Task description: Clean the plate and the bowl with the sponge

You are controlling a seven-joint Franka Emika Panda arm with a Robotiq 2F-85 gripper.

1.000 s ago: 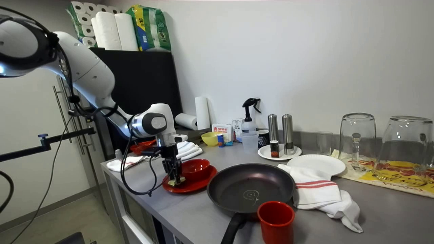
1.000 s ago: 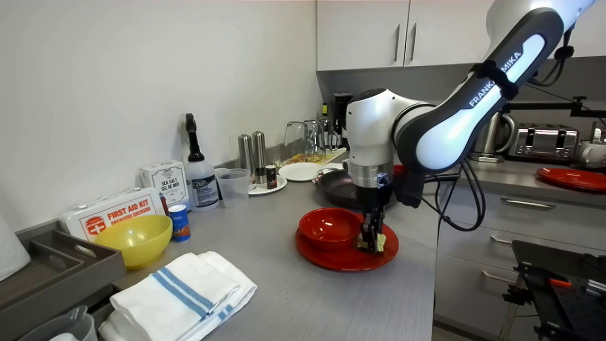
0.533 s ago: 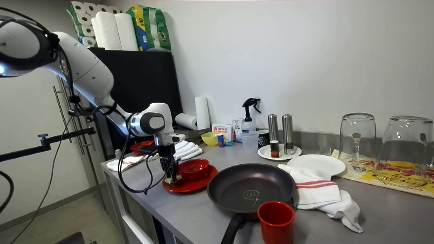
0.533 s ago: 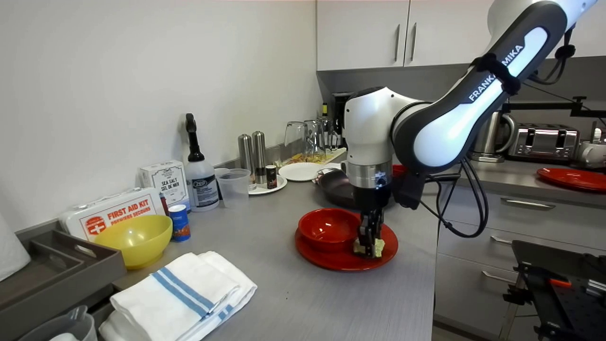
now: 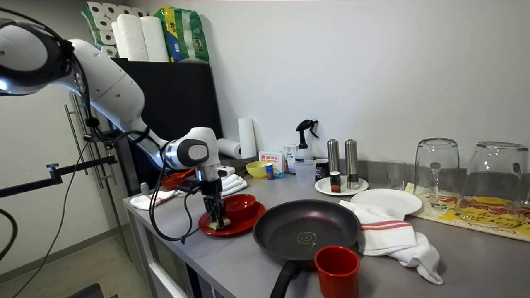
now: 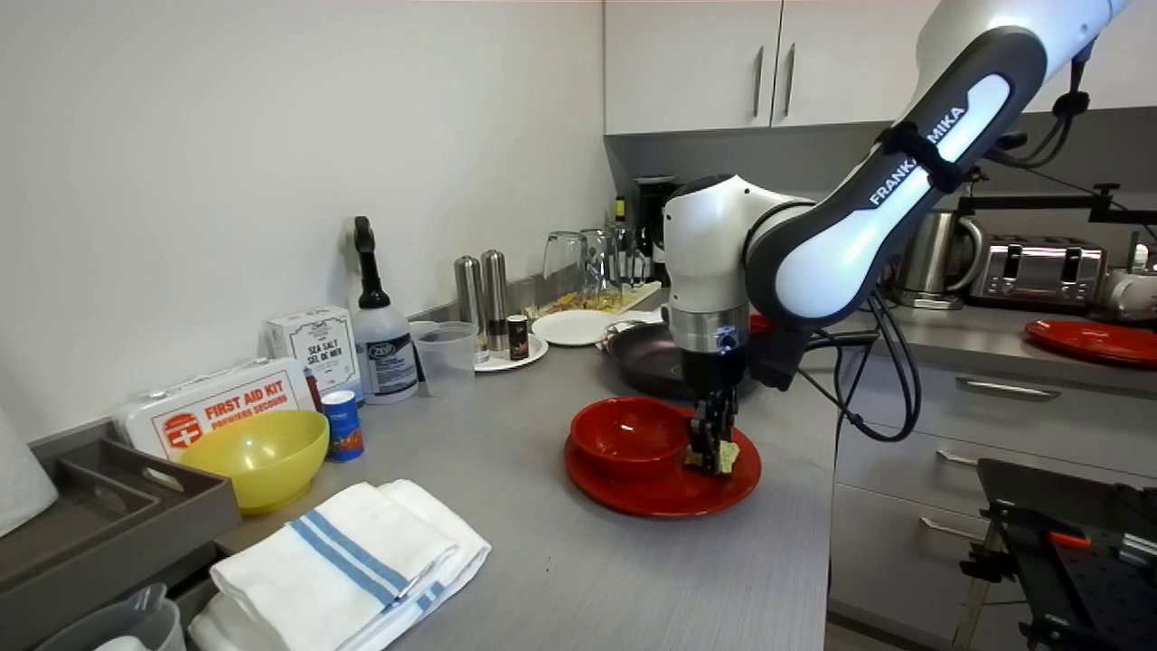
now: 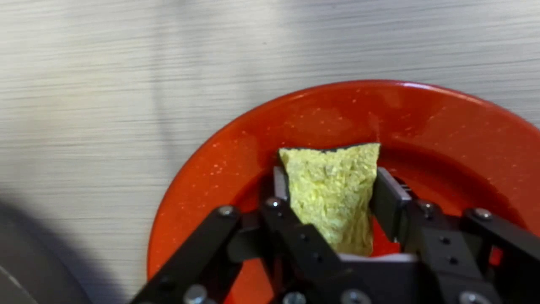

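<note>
- Currently clamps the sponge from two opposite sides between the fingers, with both pointing down.
- Holds it low at the red plate, just beside the red bowl; cannot tell whether pressed against the surface.
- Shows that bowl upright on the same plate in both exterior views.
- Shares the worktop with a black frying pan and a red cup.

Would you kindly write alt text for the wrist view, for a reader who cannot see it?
A black gripper holds a pale yellow sponge, on or just over a speckled red plate. The plate rests on a streaked gray counter; the lower left corner shows the dark, rounded edge of what is probably the frying pan.
</note>
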